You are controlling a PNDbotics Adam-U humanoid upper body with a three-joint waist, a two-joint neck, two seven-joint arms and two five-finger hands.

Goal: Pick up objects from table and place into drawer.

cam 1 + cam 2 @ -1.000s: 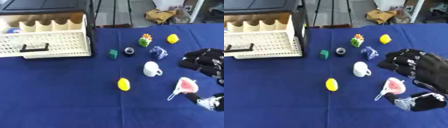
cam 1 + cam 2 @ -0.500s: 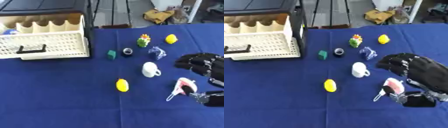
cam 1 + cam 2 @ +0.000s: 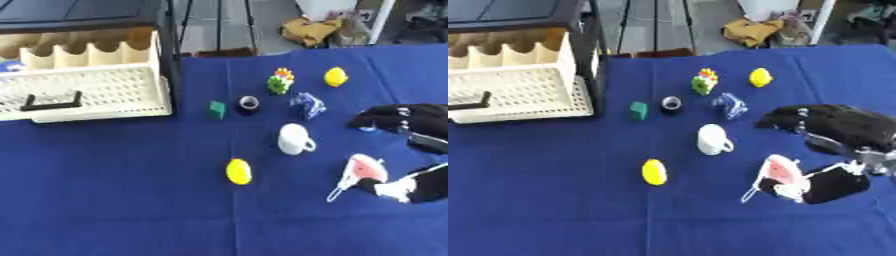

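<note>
The right hand point(image 3: 833, 150) hovers over the table's point(image 3: 105, 200) right side, thumb and fingers spread wide, only the thumb at a pink-and-white object point(image 3: 782, 172) trailing a thin loop. Nothing of it has reached the drawer point(image 3: 83, 92), a cream perforated basket pulled open at far left. A glossy white mug point(image 3: 294, 138), a yellow oval point(image 3: 238, 171), a green cube point(image 3: 216, 110) and other small things wait on the blue cloth.

head stereo pair | looking down | shared table point(image 3: 105, 200) (near-identical views)

Open blue table point(image 3: 114, 200) lay toward seven o'clock; the white mug point(image 3: 294, 139) and yellow lemon point(image 3: 238, 171) blocked the centre.
</note>
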